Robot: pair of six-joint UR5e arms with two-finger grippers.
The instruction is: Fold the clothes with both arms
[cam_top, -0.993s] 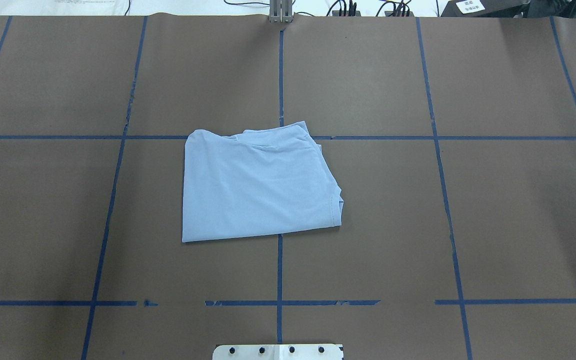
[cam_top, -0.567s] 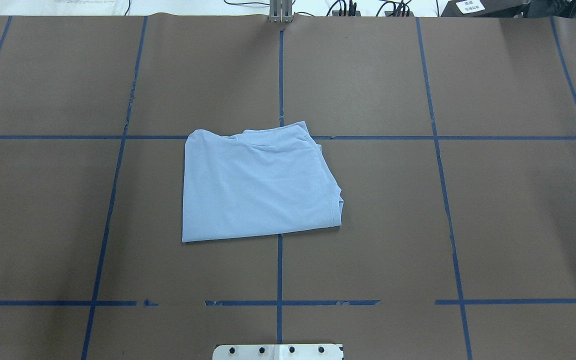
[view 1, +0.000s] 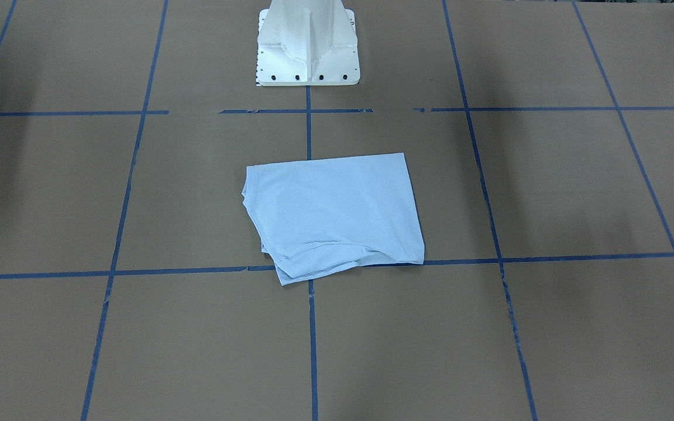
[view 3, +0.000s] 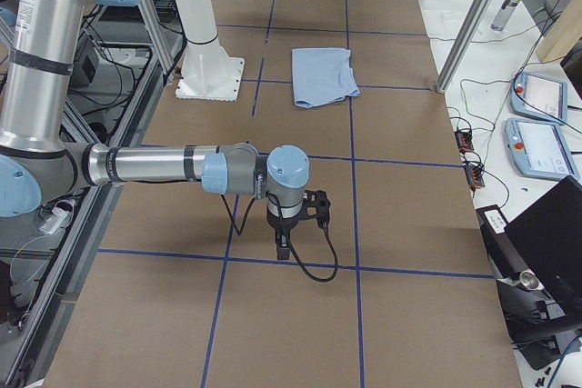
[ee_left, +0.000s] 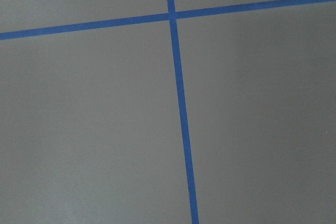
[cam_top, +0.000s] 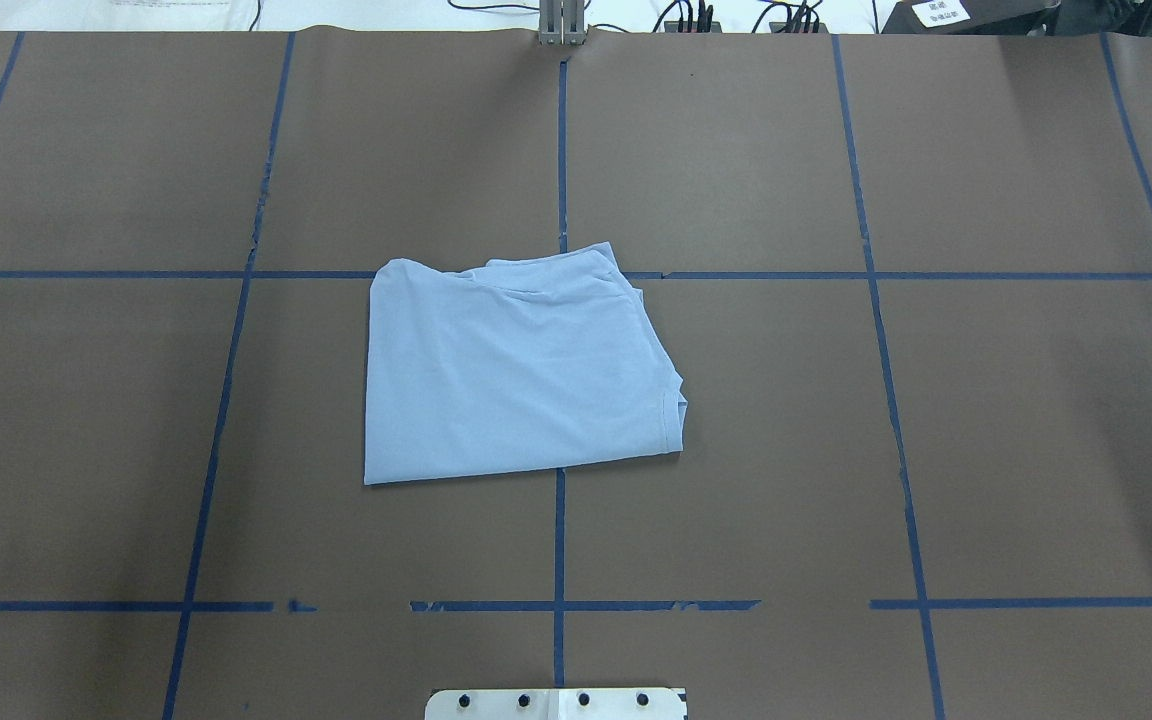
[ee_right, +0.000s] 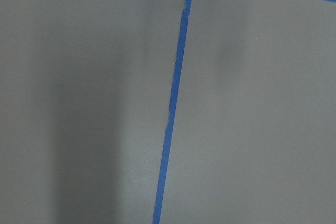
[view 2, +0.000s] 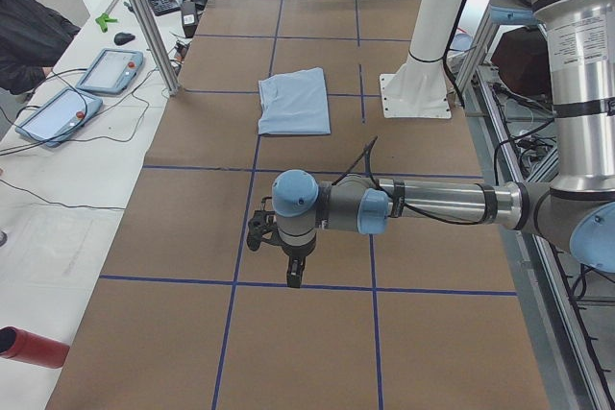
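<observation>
Well, the shirt point(cam_top: 521, 375) lies flat in the middle of the table point(cam_top: 936, 450). It is folded into a small pad and is far from both short ends. Its longer way runs along the table, from one end to the other, so one short side faces each gripper.

The left gripper point(view 2: 293, 274) hangs well above bare table out toward the left end. The right gripper point(view 3: 284, 244) hangs the same way out toward the right end. Both are well apart from the shirt, and neither one touches it. I cannot tell if their fingers are open or closed.

The shirt sits a bit to the left of the middle tape line point(cam_top: 562, 150). So I think the left gripper is a little nearer, and its side of the shirt is the neat, straight one.
</observation>
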